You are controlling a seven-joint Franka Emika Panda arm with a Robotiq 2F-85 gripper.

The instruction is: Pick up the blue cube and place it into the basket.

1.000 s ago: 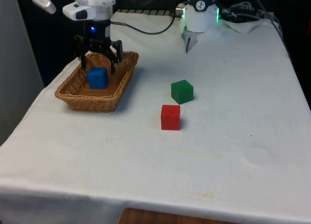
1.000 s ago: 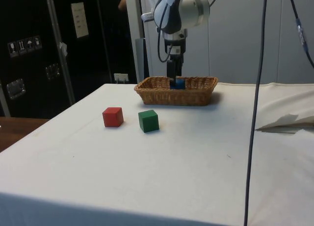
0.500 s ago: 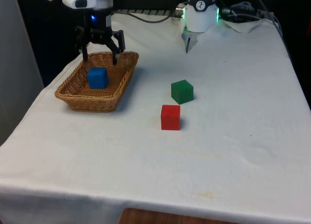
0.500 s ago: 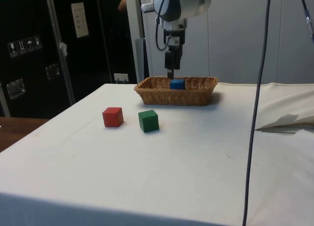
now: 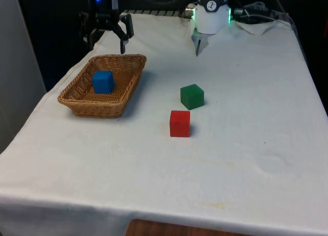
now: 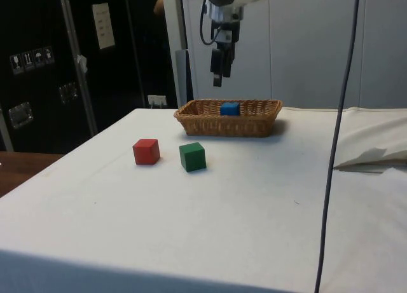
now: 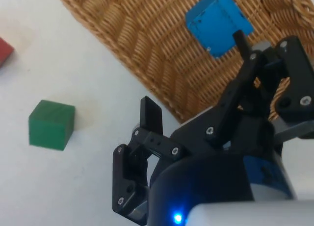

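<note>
Blue cube (image 5: 103, 81) resting inside the wicker basket (image 5: 123, 100), released.

Above the basket's far end, clear of its rim: gripper (image 5: 106, 39), jaws spread wide and holding nothing. Out on the white desk (image 5: 230, 144) beside the basket: green cube (image 5: 192, 96), with red cube (image 5: 180, 123) near it, apart.

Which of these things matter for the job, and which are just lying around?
Job: blue cube, lying in the basket; gripper, open above the basket.
Lying about: green cube, red cube, both on the cloth.
</note>
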